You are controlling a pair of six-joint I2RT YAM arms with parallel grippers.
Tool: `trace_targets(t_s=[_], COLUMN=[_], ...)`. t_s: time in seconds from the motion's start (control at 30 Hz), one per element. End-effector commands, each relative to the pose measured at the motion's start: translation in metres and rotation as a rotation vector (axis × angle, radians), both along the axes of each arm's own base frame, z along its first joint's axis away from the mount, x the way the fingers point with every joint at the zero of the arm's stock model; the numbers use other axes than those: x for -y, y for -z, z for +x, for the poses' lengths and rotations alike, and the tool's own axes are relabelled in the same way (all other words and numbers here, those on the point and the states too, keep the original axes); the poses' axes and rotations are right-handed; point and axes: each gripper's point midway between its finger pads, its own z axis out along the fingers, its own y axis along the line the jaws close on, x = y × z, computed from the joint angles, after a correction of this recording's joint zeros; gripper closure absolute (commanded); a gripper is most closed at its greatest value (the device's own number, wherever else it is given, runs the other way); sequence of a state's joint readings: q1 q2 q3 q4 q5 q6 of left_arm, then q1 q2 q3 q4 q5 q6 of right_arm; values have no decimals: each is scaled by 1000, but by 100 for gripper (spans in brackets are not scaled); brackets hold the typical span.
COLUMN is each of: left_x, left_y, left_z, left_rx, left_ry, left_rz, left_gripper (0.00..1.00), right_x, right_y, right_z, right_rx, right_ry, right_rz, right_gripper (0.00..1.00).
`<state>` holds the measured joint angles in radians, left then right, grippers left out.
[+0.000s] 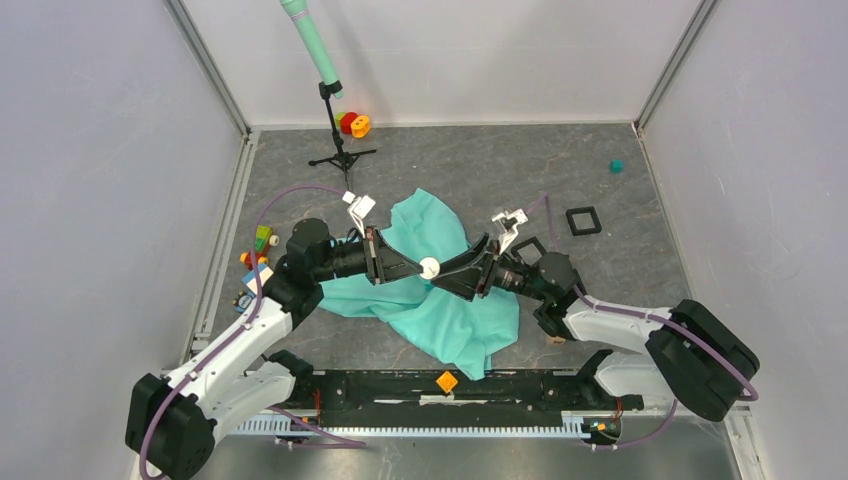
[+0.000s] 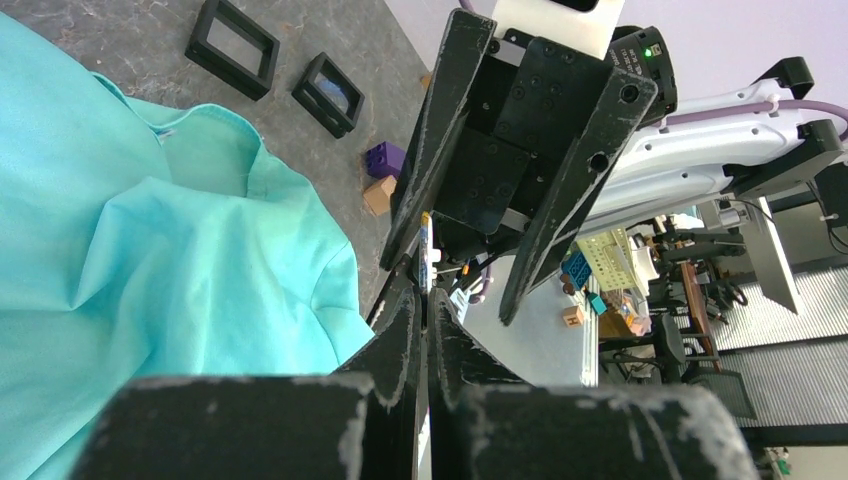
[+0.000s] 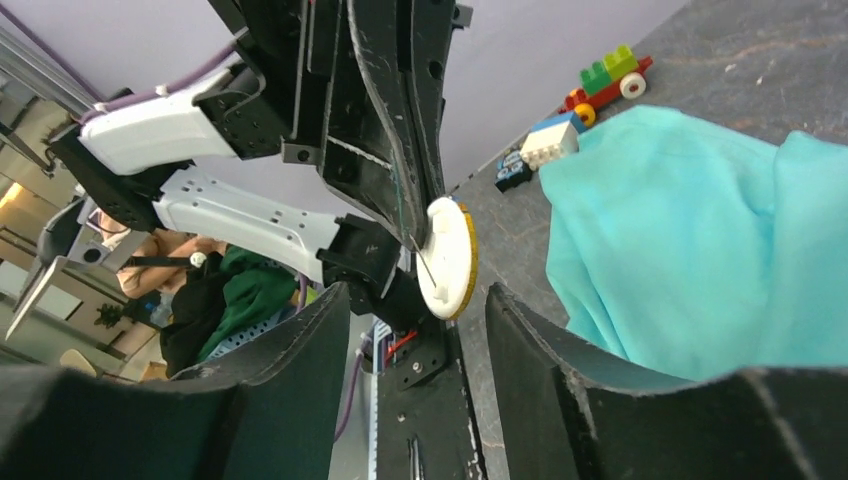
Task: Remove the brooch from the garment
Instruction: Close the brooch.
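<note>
Left arm (image 1: 240, 340): comes up from the near-left base with the elbow bent. The forearm is turned right and the wrist is roughly level above the T-shirt (image 1: 455, 325).

Left gripper (image 1: 420, 268): fingers pressed together, pinching the brooch (image 1: 429, 267) at their tips.

Brooch: a white disc with a yellow rim. It is edge-on in the left wrist view and angled in the right wrist view, where a thin pin shows beside it. It sits above the middle of the shirt. From the right wrist it stands apart from the cloth, with grey table (image 1: 480, 170) behind it.

Right gripper (image 1: 447, 272): jaws spread in a clear V, one finger on each side of the disc, pads off it. It grips nothing.

Right arm (image 1: 610, 325): mirrors the left, coming from the near-right base with the forearm pointing left. The two grippers are nose to nose.

T-shirt: turquoise, crumpled on the table between the arms, under both grippers.

Toy blocks (image 1: 260, 245) lie just left of the left arm. Two black square frames (image 1: 583, 220) lie behind the right wrist.
</note>
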<state>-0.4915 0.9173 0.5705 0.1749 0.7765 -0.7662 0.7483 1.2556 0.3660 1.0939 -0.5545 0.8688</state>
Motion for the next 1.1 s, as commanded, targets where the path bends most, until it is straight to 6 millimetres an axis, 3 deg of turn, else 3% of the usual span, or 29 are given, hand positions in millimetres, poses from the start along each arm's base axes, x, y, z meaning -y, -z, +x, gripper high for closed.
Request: trace_targets(t_s=[0.0,0.3,1.07], left_x=[2,2,4], left_y=[-15,-17,-11], left_z=[-1,-4,-10], left_rx=[44,46,57], left_ry=[4,24,73], left_rz=[-33,-40,-28], left_gripper=[98,98,98], right_x=[11,3,-8], right_y=[-38,-38,-25], right_z=[-8,-1,15], right_rx=[80,49,-20], right_ry=[-14,-23,2], right_rz=[144,132,79], right_gripper=[46,64,85])
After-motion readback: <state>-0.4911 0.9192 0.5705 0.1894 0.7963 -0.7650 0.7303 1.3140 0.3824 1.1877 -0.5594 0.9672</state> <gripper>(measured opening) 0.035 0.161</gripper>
